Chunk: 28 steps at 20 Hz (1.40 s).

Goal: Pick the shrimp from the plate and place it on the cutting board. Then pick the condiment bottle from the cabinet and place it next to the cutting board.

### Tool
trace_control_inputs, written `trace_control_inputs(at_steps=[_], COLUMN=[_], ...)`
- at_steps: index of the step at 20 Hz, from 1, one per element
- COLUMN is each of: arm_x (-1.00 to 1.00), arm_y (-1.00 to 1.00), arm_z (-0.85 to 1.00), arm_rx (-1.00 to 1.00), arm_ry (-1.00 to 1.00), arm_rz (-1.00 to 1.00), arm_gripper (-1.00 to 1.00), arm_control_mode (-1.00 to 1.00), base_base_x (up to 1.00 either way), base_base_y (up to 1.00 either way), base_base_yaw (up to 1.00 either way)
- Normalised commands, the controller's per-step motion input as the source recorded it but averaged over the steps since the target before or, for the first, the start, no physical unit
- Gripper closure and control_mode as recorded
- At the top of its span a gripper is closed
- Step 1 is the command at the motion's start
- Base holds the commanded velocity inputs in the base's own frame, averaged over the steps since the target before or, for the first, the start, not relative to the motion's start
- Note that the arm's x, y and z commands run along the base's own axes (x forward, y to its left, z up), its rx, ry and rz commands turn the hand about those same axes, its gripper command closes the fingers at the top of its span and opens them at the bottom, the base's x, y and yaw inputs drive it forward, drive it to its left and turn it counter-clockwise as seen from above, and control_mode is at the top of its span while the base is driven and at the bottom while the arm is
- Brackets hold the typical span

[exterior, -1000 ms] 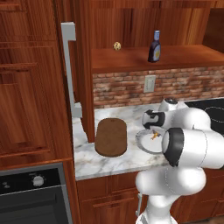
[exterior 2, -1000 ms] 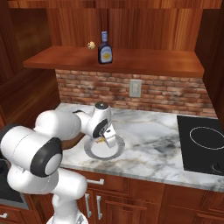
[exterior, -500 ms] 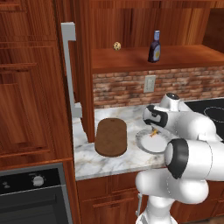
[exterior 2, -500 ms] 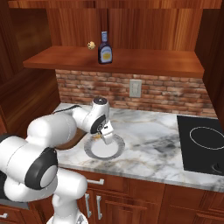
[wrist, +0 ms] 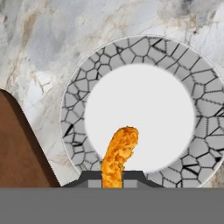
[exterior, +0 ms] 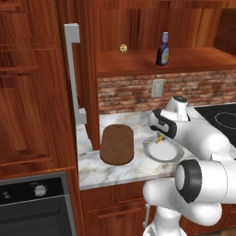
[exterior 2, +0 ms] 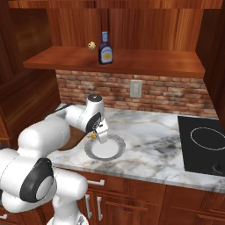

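Note:
My gripper is shut on the shrimp, a small curved orange piece that sticks out between the fingertips. It hangs just above the near-left part of the plate, which has a grey patterned rim and a white centre. From the left base the shrimp and gripper are over the plate, right of the dark brown cutting board. The board's edge lies left of the plate. The condiment bottle stands upright on the cabinet shelf.
A small beige ball sits on the shelf left of the bottle. A brick backsplash with an outlet runs behind the marble counter. A black cooktop lies to the right, and a tall panelled door with a grey handle to the left.
The hand has shifted slightly up and toward the board with the shrimp held. The arm's elbow has swung lower and further to the side.

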Motion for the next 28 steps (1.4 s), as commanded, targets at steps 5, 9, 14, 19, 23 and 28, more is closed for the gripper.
trace_control_inputs(at_steps=[5,9,14,19,23,28], arm_x=[-0.15,-0.12,-0.1,-0.06,-0.02,0.0], arm_y=[0.27,0.29,0.32,0.34,0.38,0.36], arm_z=[0.14,0.15,0.13,0.07,0.0,0.0], arm_rx=[0.0,0.0,0.01,0.01,0.03,0.05], arm_ry=[0.0,0.0,0.0,0.0,0.0,0.0], arm_rz=[0.0,0.0,0.0,0.0,0.0,0.0], arm_gripper=[1.0,1.0,1.0,1.0,1.0,1.0], arm_control_mode=[-1.0,-1.0,-1.0,-1.0,-1.0,-1.0], base_base_x=[0.0,0.0,0.0,0.0,0.0,0.0], base_base_y=[0.0,0.0,0.0,0.0,0.0,0.0], base_base_yaw=[0.0,0.0,0.0,0.0,0.0,0.0])
